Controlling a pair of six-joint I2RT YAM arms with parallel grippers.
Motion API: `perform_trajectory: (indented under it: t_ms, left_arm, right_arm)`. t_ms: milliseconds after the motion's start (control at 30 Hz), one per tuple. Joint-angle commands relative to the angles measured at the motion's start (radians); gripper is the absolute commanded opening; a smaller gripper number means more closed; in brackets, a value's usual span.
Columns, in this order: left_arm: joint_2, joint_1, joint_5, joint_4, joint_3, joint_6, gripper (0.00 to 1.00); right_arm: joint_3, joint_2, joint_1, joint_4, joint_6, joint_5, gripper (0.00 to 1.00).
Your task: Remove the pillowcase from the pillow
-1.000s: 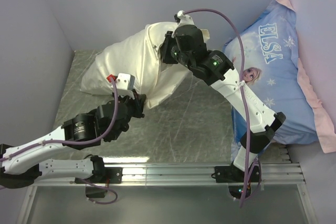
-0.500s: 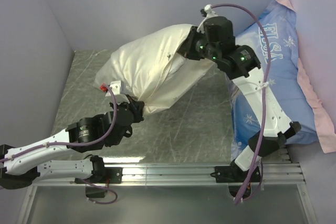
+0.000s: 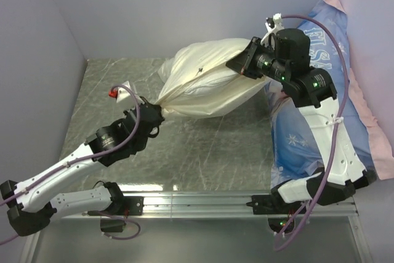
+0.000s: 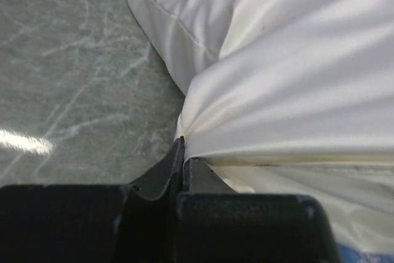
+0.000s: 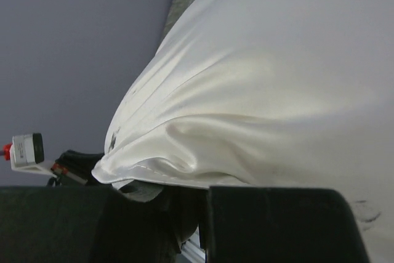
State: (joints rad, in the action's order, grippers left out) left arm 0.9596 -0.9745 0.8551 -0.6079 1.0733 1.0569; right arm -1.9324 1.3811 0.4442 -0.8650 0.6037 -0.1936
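Your right gripper [image 3: 244, 66] has swung toward 3 o'clock, jaws gripping the pillowcase [image 3: 203, 84]; your left gripper's [image 3: 157, 114] jaws pinch its 9 o'clock corner.

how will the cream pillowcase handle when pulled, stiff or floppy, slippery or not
Probably floppy: the pillowcase gathers into tight folds where the left gripper pinches it. Its sheen suggests smooth cloth that may slip from a weak grip. It seems light, hanging between that and the right gripper with little sag.

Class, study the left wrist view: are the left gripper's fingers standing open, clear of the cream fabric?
No: the left gripper is shut, pinching a gathered fold of the cream pillowcase.
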Motion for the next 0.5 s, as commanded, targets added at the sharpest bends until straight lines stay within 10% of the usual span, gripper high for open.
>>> perform_trajectory:
  t_ms: [0, 267, 467]
  left_arm:
    - [0.051, 0.138, 0.013, -0.096, 0.063, -0.184, 0.01]
    - [0.131, 0.52, -0.362, 0.092, 0.019, -0.342, 0.0]
    - [0.229, 0.605, -0.506, 0.155, 0.045, -0.397, 0.01]
  right_arm:
    - [0.051, -0.14, -0.044, 0.351, 0.008, -0.001, 0.0]
    - [0.211, -0.296, -0.157, 0.42, 0.047, -0.073, 0.0]
    - [0.288, -0.349, -0.216, 0.474, 0.091, -0.161, 0.0]
